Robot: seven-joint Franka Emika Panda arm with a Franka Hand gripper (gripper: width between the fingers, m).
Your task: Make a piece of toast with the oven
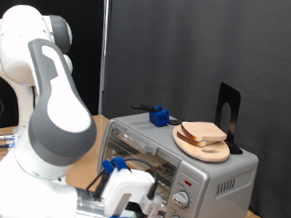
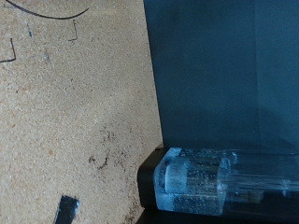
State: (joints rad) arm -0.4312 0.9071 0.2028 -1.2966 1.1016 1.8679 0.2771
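From my remote seat I saw the piece of toast (image 1: 203,133) resting on a wooden plate (image 1: 200,146) atop the oven (image 1: 181,170), light, soft and crumbly, best pinched gently by opposite crust edges, while the hand (image 1: 131,200) hung low before the oven's door, its finger spread impossible to tell.

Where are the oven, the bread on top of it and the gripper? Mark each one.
oven (image 1: 213,174): exterior view, silver front panel above the knobs.
bread (image 1: 203,133): exterior view, top face of the pale slice on the wooden plate.
gripper (image 1: 130,193): exterior view, white hand body by the oven door.

Brown board (image 2: 75,112), dark glass panel (image 2: 229,70)
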